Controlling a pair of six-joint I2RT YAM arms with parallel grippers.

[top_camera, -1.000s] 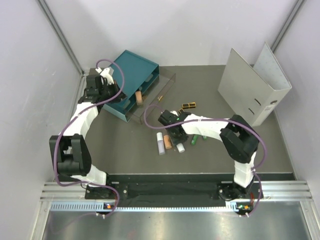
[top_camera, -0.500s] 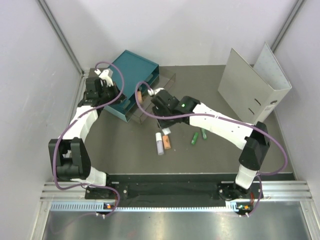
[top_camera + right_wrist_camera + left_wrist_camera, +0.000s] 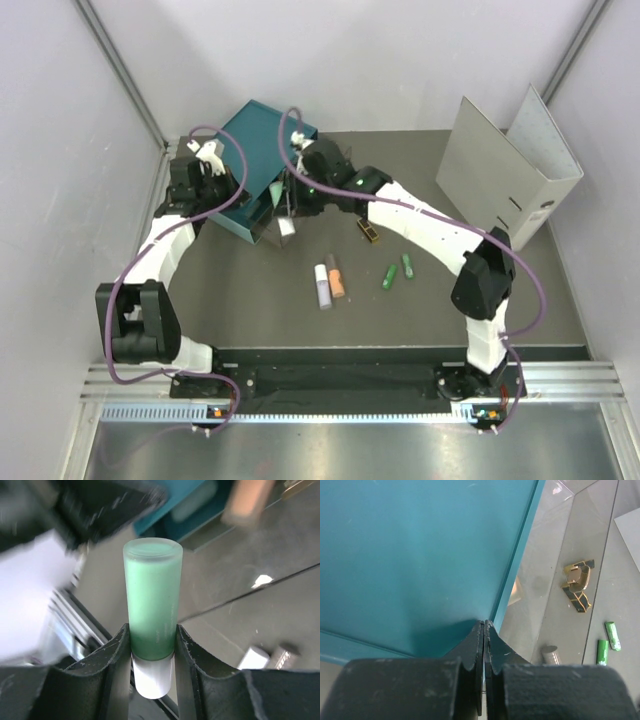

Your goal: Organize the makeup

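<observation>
At 4 o'clock of teal drawer box [image 3: 410, 555], right gripper [image 3: 152, 645] clamps pale green tube [image 3: 152, 600] between its jaws; left gripper [image 3: 484, 630], jaws pressed together, sits at box's 9 o'clock.

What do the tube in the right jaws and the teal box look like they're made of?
The pale green tube: likely frosted translucent plastic, matte, with an opaque white base. The teal box: smooth satin sheet, faintly scuffed; painted metal or plastic, cannot tell. Its drawer: clear glossy plastic, judging by see-through walls and glare.

Bright, even light; behind the sharp pale green tube [image 3: 152, 600], everything is motion-blurred.
</observation>
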